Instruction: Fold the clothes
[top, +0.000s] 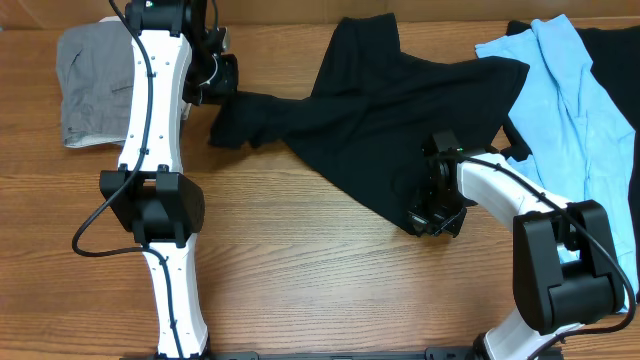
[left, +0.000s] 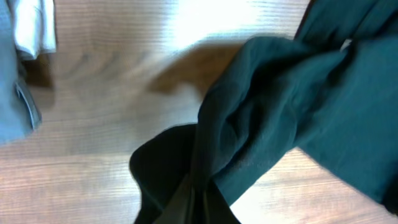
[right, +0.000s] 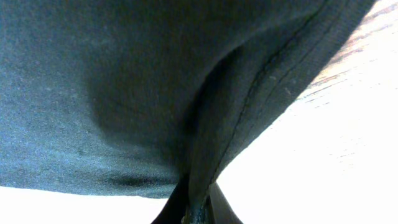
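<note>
Across the table the black shirt lies rumpled — left and right jaws apparently pinching its edges.

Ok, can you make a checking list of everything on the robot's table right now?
Surface: wooden table, brightly lit.
Job's things: black shirt rumpled and unfolded across the middle; light blue garment unfolded at the right, lying over another dark garment; grey garment folded at the far left.
Clutter: nothing seen.
Grippers: left gripper shut on the black shirt's left end; right gripper shut on its near edge.
Cables: black cable loops out over the table at the left.
Surroundings: nothing seen beyond the table.
</note>
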